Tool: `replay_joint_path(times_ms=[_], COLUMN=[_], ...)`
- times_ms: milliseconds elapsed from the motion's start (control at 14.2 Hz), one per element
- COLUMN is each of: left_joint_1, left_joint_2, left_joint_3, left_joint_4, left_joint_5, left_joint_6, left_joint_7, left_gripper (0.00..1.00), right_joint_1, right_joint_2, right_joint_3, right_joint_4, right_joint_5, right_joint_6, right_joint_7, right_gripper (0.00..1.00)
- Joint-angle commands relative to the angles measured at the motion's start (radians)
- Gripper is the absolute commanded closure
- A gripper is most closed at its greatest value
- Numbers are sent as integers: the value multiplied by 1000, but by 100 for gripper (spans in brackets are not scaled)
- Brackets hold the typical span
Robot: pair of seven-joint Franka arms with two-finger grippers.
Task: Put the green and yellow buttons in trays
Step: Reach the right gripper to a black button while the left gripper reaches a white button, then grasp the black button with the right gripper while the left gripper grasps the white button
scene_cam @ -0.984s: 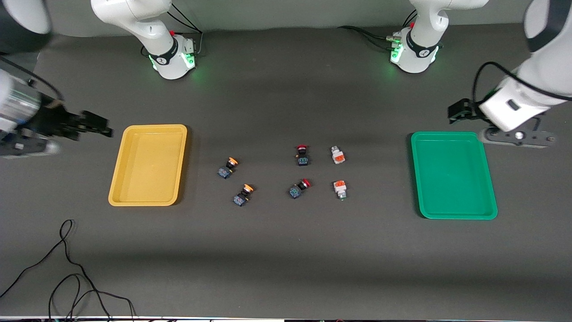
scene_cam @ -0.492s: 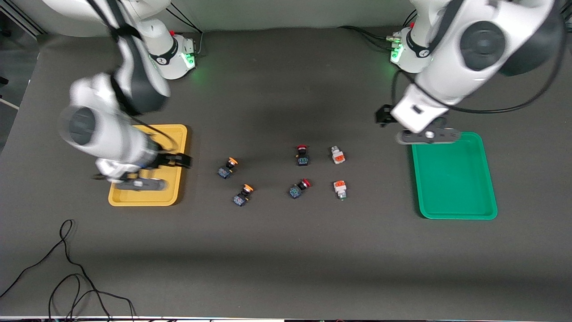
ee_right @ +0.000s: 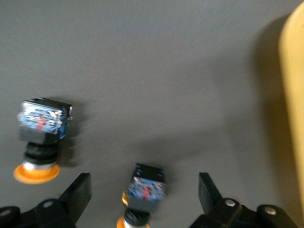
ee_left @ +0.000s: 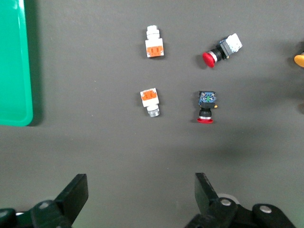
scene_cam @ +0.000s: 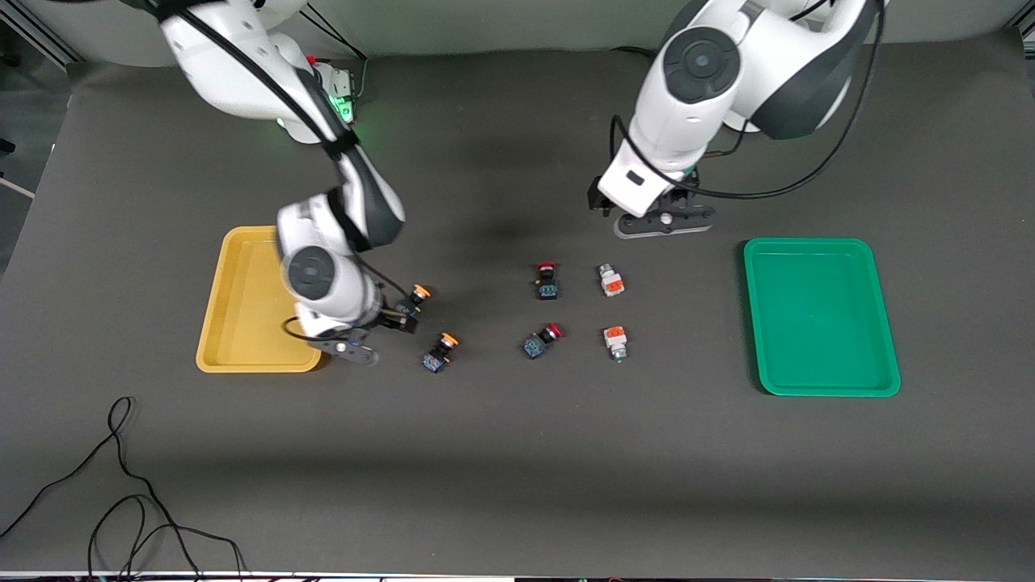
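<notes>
Dark tabletop (scene_cam: pixel 517 453), nothing sorted yet: all six buttons (scene_cam: pixel 612 280) lie loose between empty yellow tray (scene_cam: pixel 242 323) at 9 o'clock and green tray (scene_cam: pixel 817 323) at 3, right pincer (scene_cam: pixel 392 317) open over an orange-capped one, left pincer (scene_cam: pixel 659 212) open above the white pair.

The work surface is a table (scene_cam: pixel 517 469) covered edge to edge with a dark grey, matte mat. A pale grey wall (scene_cam: pixel 485 24) runs along the upper edge of the frame. At the upper left corner, a strip of darker floor (scene_cam: pixel 24 121) with a slanted metal rail shows past the table's edge. A thin black cable (scene_cam: pixel 121 501) lies in loose loops at the lower left of the frame. Lighting is even and diffuse, with a broad, soft, darker band across the lower part of the mat.
</notes>
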Motion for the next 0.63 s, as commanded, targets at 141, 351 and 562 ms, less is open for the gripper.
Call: replay_joint_path(times_ms=[141,351,562], left_joint_1=[-32,-44,-55], left_joint_2=[33,167,270], left_joint_3=[14,14,15], left_joint_4=[-174,-198,-218], left_joint_5=[-1,27,73], left_joint_6=[212,353,468], left_joint_7=[-27,-57,-97], left_gripper=[0,0,0], right_joint_1=[30,39,42], right_joint_2=[35,10,4], right_joint_3=[-10,-8,-8], right_joint_4=[-30,-110,-109], right_joint_5=[11,49,104], right_joint_6=[48,123,116], right_joint_7=[41,43,41], right_gripper=[0,4,55])
